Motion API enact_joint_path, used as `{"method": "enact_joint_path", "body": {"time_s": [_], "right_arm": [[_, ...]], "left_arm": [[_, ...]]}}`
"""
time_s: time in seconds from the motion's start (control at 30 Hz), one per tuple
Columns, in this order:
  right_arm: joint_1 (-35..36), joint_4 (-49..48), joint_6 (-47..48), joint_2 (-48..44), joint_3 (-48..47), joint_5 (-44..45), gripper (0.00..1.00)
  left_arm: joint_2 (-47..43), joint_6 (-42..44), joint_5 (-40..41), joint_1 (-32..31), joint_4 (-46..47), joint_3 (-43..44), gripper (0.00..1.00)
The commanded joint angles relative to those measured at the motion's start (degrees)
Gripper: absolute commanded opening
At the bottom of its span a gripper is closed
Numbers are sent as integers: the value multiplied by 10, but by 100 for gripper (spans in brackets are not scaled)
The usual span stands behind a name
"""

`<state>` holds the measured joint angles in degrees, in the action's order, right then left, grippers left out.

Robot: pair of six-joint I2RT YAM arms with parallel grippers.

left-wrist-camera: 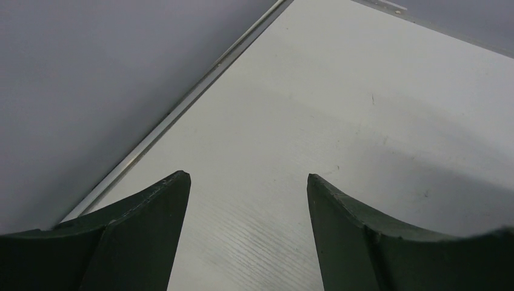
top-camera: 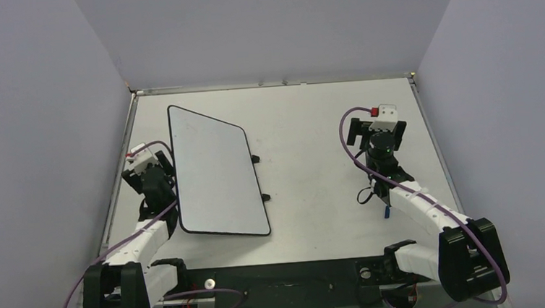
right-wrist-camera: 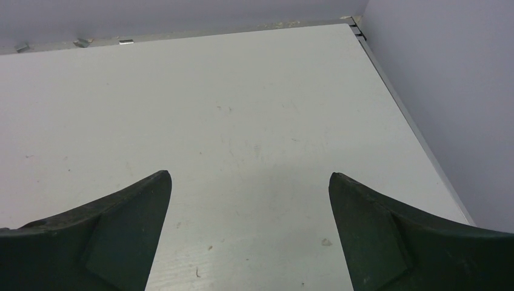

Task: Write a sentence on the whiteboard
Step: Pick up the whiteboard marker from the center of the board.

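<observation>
The whiteboard point(top-camera: 213, 172) stands tilted on the table left of centre, white with a thin black rim and small black feet on its right side. Its face is blank; no sentence shows on it. My left gripper point(top-camera: 147, 170) is open and empty just beyond the board's left edge, over bare table in the left wrist view point(left-wrist-camera: 248, 177). My right gripper point(top-camera: 377, 133) is open and empty on the right side of the table, well away from the board, over bare table in the right wrist view point(right-wrist-camera: 250, 174). The board shows in neither wrist view.
A small dark thing with a blue end point(top-camera: 386, 210) lies on the table, partly hidden under my right arm. The grey table point(top-camera: 306, 159) is walled on the left, right and back. A metal rail point(left-wrist-camera: 182, 109) runs along the left edge.
</observation>
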<state>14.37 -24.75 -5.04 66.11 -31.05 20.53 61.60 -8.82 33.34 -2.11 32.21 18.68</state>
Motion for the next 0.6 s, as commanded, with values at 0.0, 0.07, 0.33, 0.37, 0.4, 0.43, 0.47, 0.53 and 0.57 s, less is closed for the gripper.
{"method": "enact_joint_path", "body": {"time_s": [0.0, 0.07, 0.33, 0.37, 0.4, 0.43, 0.47, 0.53, 0.57], "right_arm": [[9, 3, -17, -11, -34, -14, 99], [12, 6, -20, -12, -37, -17, 99], [30, 32, -36, -13, -57, -2, 100], [31, 34, -37, -12, -60, 2, 100], [35, 40, -39, -13, -65, 4, 100], [38, 47, -41, -13, -68, 5, 100], [38, 50, -43, -14, -75, 6, 100], [40, 64, -52, -17, -85, 7, 100], [39, 74, -59, -20, -89, 9, 100]], "left_arm": [[-29, 20, 28, 10, -14, 4, 69], [-37, 16, 33, 16, -19, 0, 69], [-89, 7, 57, 47, -49, -3, 70], [-99, 7, 60, 48, -51, -2, 70], [-104, 7, 62, 53, -52, -1, 70], [-112, 6, 64, 54, -55, 1, 70], [-115, 5, 66, 59, -57, 3, 70], [-126, 0, 66, 64, -65, 10, 70], [-135, -6, 65, 66, -71, 16, 70]]}}
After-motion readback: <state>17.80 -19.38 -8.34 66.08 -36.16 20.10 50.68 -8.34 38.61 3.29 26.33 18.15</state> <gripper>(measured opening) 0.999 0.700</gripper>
